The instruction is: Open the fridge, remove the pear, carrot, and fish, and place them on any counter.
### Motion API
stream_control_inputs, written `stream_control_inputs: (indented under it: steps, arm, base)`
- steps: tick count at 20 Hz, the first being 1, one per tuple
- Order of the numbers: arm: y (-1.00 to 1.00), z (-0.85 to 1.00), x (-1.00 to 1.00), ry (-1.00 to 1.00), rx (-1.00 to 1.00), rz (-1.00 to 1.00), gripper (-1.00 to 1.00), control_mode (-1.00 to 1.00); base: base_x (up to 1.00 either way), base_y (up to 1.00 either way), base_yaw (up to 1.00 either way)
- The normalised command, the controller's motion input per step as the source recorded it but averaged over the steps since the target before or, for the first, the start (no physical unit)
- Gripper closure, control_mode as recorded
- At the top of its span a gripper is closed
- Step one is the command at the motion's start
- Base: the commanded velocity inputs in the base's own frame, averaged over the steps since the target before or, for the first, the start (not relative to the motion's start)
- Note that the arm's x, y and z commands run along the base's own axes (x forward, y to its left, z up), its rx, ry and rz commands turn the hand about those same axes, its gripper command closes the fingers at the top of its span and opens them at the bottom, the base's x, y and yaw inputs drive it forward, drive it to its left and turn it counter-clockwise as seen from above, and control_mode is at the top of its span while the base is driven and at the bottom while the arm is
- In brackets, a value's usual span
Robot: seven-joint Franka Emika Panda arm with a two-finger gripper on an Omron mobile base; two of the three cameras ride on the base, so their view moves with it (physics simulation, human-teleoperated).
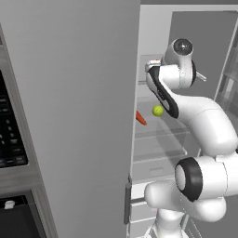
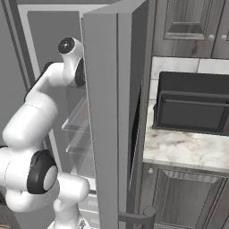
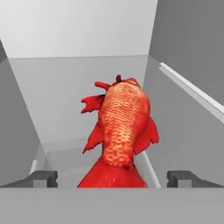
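Observation:
The fridge (image 1: 83,116) stands open and my arm reaches into its white interior. A scaly red fish (image 3: 122,131) lies on a clear shelf right in front of the hand, tail toward me. My gripper (image 3: 112,178) is open, its dark fingertips (image 3: 43,178) wide apart on either side of the tail, not touching it. On a lower shelf, the yellow-green pear (image 1: 158,110) sits beside the orange-red carrot (image 1: 141,118), just left of my forearm. The marble counter (image 2: 188,147) lies to the right of the fridge.
The open fridge door (image 2: 107,125) stands between my arm and the counter. A dark boxy appliance (image 2: 192,105) takes up the back of the counter. Dark built-in ovens (image 1: 9,135) are left of the fridge. Grey cabinets (image 2: 188,22) hang above the counter.

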Motion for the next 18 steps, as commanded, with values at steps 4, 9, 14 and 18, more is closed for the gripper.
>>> stream_control_inputs:
  steps: [4, 9, 14, 18]
  arm:
    - [-0.16, 0.00, 0.57, 0.00, 0.00, -0.01, -1.00, -1.00]
    - [-0.15, 0.00, 0.61, 0.00, 0.00, 0.00, -1.00, -1.00]
    - [-0.08, -0.11, 0.35, 0.01, 0.00, -0.01, -1.00, -1.00]
    - [-0.19, -0.36, 0.38, 0.02, 0.01, 0.00, -1.00, -1.00]
  base:
    - [0.00, 0.00, 0.00]
    - [0.00, 0.00, 0.00]
    - [0.00, 0.00, 0.00]
    - [0.00, 0.00, 0.00]
